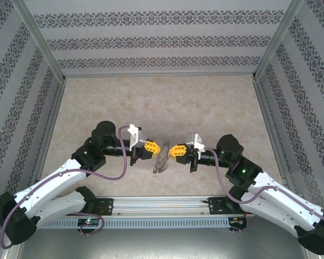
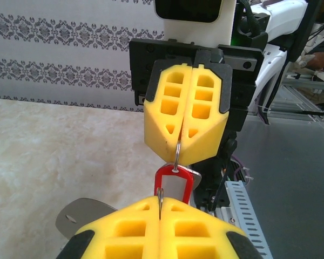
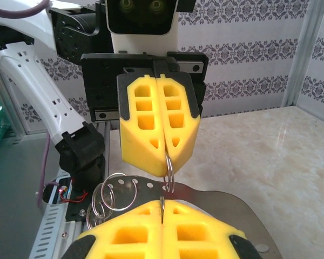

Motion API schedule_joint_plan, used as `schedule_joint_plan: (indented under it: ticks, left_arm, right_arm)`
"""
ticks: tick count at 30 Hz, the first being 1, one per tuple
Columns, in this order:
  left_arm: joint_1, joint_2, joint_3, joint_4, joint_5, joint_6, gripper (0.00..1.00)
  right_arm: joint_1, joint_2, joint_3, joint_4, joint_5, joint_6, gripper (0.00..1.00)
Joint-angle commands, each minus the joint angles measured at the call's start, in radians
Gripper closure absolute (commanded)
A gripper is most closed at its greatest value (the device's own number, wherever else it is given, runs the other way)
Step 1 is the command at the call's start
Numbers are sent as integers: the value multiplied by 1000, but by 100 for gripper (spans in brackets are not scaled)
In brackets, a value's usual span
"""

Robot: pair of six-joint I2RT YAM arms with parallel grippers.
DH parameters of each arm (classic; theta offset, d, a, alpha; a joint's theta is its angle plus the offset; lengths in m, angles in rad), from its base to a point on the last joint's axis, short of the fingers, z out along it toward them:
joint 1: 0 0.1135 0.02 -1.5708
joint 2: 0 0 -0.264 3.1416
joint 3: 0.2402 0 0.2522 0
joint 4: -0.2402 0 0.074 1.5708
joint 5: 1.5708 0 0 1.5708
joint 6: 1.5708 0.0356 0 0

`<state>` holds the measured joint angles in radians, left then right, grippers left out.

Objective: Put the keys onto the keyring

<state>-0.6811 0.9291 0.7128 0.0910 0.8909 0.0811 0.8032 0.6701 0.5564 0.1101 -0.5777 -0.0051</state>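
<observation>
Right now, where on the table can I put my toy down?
The far half of the table, up to the back wall, is bare, and so are the strips beside both side walls. The near middle is crowded: the left gripper and right gripper meet there, pinching the keyring.

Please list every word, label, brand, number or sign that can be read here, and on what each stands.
None can be read. The yellow left claw and right claw, the red key, the keyring between them and the patterned walls bear no letters or numbers.
</observation>
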Motion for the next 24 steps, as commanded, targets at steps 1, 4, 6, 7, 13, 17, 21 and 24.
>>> schedule_joint_plan:
  ticks: [1,4,6,7,13,17,21,24]
  left_arm:
    - [-9,-19,51,-27,-33,46,100]
    - [-10,-28,48,-68,-95,68,100]
    - [-9,-37,43,-84,-131,78,100]
    - [-9,-41,41,-90,-144,80,100]
    - [-9,-77,21,-106,-184,93,100]
    - [-9,-89,15,-116,-195,98,100]
    - [-9,-98,8,-127,-198,106,100]
    - [-9,-101,6,-141,-203,113,100]
  right_arm:
    - [10,3,21,-30,106,-27,100]
    - [-2,36,31,-97,259,-17,100]
    - [-29,83,31,-122,321,21,100]
    - [-46,104,27,-124,325,46,100]
    - [-149,241,-25,-108,346,206,100]
    - [-154,352,-29,-116,356,235,100]
    - [-141,435,-55,-75,382,282,100]
    - [-125,493,-82,-26,419,306,100]
